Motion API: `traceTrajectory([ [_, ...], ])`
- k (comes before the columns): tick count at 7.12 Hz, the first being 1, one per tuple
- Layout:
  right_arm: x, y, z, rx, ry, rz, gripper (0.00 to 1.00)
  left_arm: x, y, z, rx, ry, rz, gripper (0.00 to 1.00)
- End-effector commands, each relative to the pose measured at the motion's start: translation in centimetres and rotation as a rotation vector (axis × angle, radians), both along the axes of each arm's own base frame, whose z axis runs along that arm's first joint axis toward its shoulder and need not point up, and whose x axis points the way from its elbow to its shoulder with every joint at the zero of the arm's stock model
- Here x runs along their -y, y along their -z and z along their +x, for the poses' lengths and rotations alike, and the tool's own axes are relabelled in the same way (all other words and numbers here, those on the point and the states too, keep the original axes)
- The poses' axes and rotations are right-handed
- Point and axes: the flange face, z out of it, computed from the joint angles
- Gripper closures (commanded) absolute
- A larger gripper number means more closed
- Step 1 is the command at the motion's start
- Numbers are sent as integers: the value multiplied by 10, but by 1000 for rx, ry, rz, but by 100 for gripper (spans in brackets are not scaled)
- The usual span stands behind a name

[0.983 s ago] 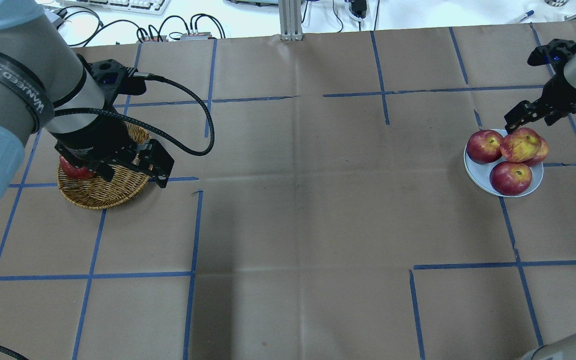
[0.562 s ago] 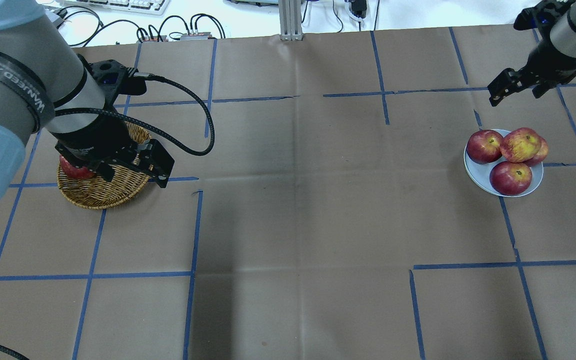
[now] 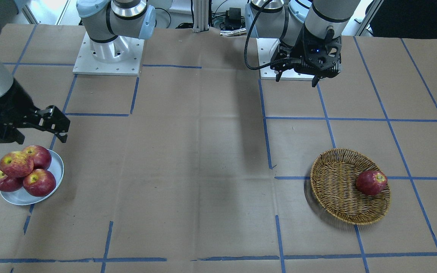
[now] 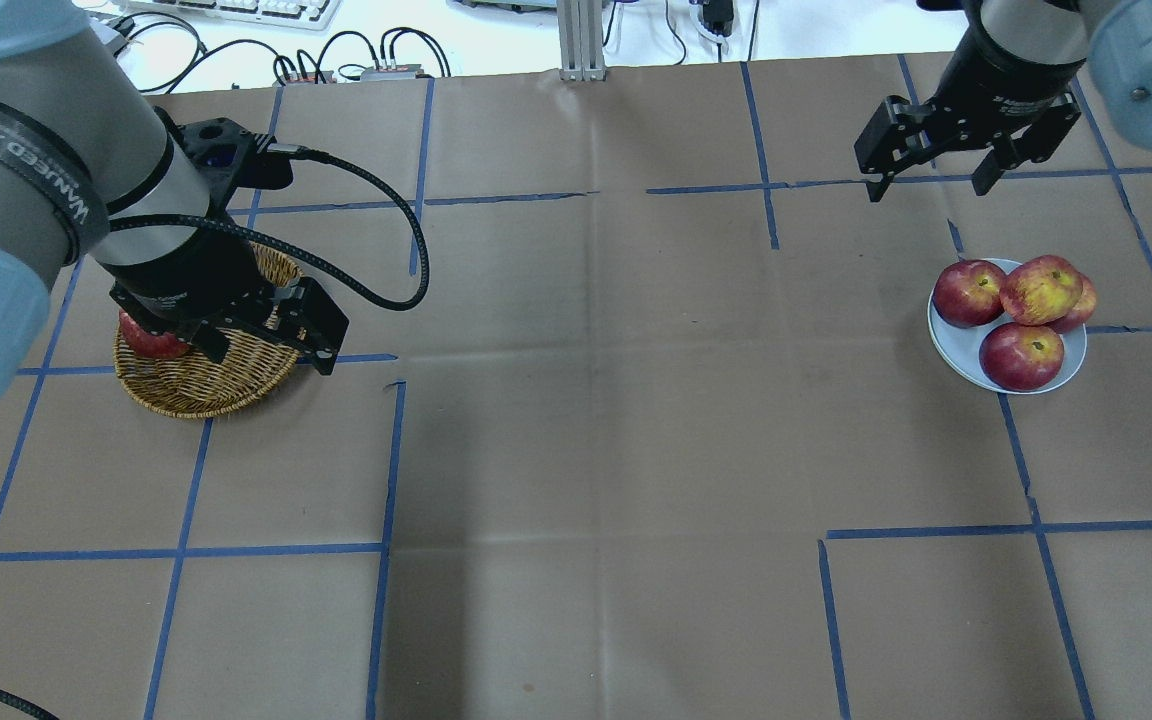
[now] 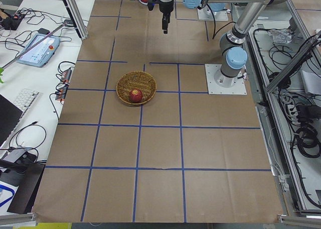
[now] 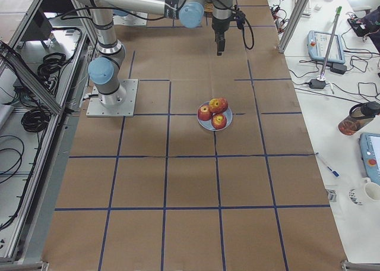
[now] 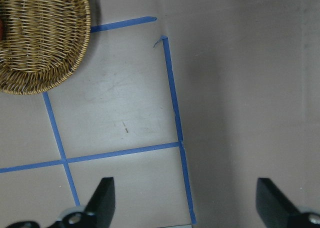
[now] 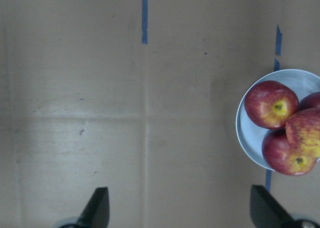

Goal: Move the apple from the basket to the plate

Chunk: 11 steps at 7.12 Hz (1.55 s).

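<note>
Near right, the streaky apple perches atop darker apples on the plate. At left, the left hand hangs open beside the basket. Farther, the empty, open right hand should leave without brushing them.

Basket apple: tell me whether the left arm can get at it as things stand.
Probably yes. The apple lies alone and uncovered in the basket; the left gripper hangs open and empty above the table near it, with nothing between them.
</note>
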Motion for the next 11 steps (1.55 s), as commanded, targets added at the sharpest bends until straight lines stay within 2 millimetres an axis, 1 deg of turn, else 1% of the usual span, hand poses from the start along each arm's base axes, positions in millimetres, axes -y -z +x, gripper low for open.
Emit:
traceTrajectory([
  [1, -36, -24, 33, 8, -14, 4, 0, 0, 0, 0, 0, 0, 1, 1],
  [3, -38, -24, 33, 2, -16, 10, 0, 0, 1, 0, 0, 4, 4, 1],
  [4, -34, -18, 33, 2, -16, 22, 0, 0, 1, 0, 1, 8, 4, 1],
  [5, -34, -17, 33, 2, -17, 24, 0, -1, 0, 0, 4, 9, 1, 1],
  [9, -36, -20, 33, 2, -17, 18, 0, -6, -2, 0, 9, 11, 11, 1],
  [10, -38, -17, 33, 1, -20, 24, 0, -5, -2, 0, 9, 7, 10, 1],
  [11, -38, -15, 33, 1, -22, 27, 0, 5, -3, 0, 9, 7, 8, 1],
])
